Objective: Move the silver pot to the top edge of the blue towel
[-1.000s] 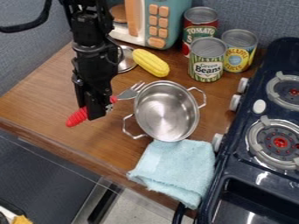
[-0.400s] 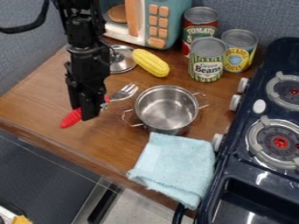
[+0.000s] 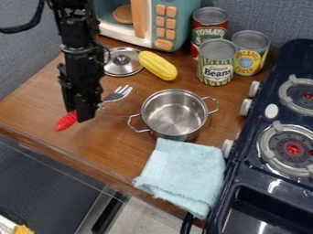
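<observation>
Placement check

Gripper [image 3: 81, 113] pinched on red-handled fork [image 3: 65, 121], apart from silver pot [image 3: 175, 113]. Pot seated upright at top edge of blue towel [image 3: 185, 173]; placement judged complete. Next: fork to be set down clear of pot. Printed labels borne by three cans [image 3: 216, 65].

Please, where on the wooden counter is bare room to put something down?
Bare brown wooden counter lies between the black end effector, the round silver pot, the light-blue cloth towel and the front edge. A narrower strip runs between pot and dark-blue stove. Crowded: the back, with yellow corn cob, round metal lid and three cylindrical cans.
</observation>
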